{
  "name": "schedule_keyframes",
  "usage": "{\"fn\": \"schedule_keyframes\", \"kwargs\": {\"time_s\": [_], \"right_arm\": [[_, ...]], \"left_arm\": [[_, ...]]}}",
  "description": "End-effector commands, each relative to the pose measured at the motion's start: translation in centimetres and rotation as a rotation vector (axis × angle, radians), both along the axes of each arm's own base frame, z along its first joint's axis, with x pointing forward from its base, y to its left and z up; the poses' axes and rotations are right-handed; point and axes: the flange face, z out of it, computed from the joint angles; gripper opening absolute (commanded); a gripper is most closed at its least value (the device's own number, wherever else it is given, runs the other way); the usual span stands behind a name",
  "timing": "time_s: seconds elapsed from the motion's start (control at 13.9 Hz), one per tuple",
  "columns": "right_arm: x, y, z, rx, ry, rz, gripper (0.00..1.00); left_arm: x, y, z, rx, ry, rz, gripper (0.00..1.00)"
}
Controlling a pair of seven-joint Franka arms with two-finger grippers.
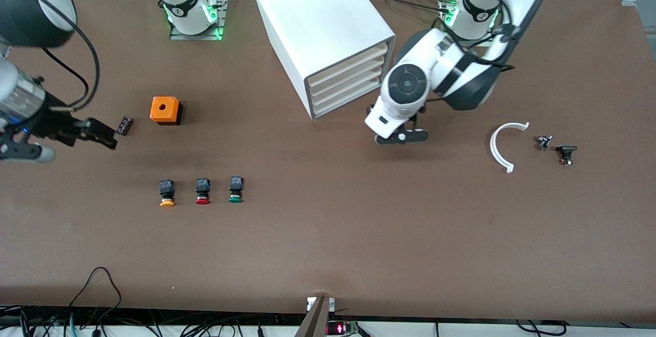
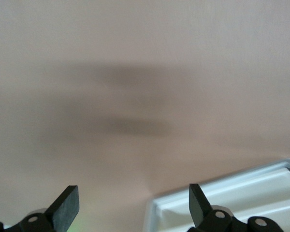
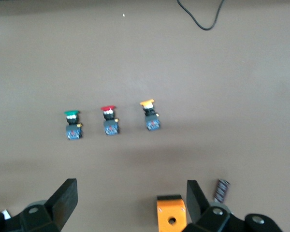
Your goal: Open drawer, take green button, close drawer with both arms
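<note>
Front view shows the white cabinet (image 1: 323, 35) with all four drawers closed; the drawer (image 1: 347, 82) is unopened. Left tool (image 1: 402, 136), fingers spread, hovers beside its front; it could catch the wrong drawer edge, so closely stacked. Right tool (image 3: 130, 200), also spread and empty, hangs above the orange box (image 1: 165, 110). The button (image 1: 236, 190) lies on the table (image 1: 359, 234), nearer the camera.

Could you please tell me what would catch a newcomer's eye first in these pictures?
Probably the white cabinet with its four shut drawers, standing between the two arm bases, with the left gripper open just in front of it. Next, the row of three buttons nearer the front camera: orange-capped, red-capped and green-capped. The right gripper hangs open near the orange box.
</note>
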Motion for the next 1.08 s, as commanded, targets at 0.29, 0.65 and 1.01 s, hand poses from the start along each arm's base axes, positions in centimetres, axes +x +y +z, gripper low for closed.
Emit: {"fn": "schedule_keyframes", "kwargs": {"time_s": [0.29, 0.65, 1.01], "right_arm": [[-7.6, 0.1, 5.0, -0.028, 0.012, 0.003, 1.00], [-8.7, 0.4, 5.2, -0.020, 0.056, 0.009, 1.00], [-7.0, 0.2, 5.9, -0.009, 0.046, 0.019, 1.00]], "left_arm": [[6.8, 13.2, 8.4, -0.088, -0.054, -0.284, 1.00], [7.0, 24.8, 13.8, -0.208, -0.108, -0.302, 1.00], [3.2, 27.8, 21.3, -0.175, -0.243, -0.285, 1.00]]}}
